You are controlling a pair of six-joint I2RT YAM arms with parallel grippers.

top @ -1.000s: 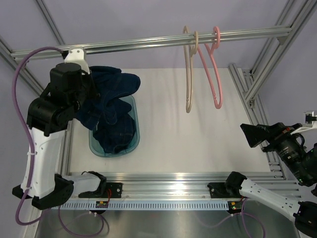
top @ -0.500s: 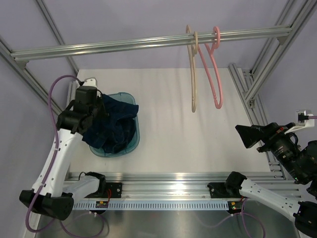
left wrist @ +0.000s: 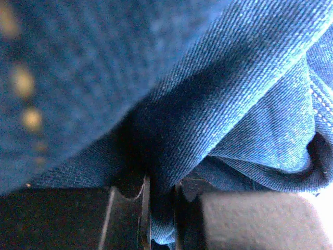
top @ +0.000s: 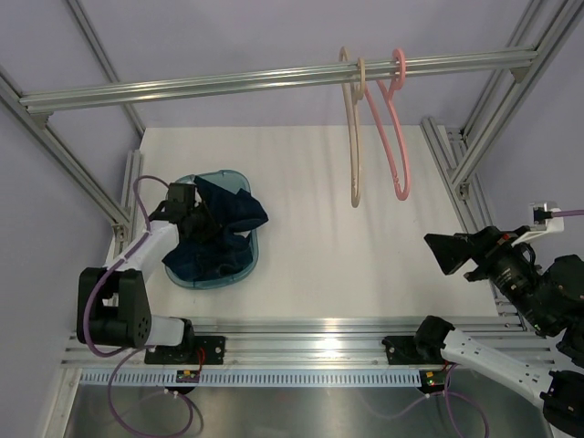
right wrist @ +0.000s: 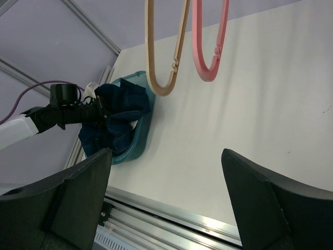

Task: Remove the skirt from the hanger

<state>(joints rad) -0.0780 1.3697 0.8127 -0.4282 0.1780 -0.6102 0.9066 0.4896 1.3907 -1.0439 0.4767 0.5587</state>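
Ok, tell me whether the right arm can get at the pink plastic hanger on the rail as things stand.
Probably yes. The right hand is open, the pink plastic hanger hangs bare, and nothing stands between them; whether the arm stretches that high is unsure.

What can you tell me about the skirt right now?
The skirt is dark blue denim, with a twill weave and a pale stitched seam visible up close. It lies crumpled in the teal tub at the left of the table, with one fold draped over the tub's far right rim. The left gripper is shut on a fold of it.
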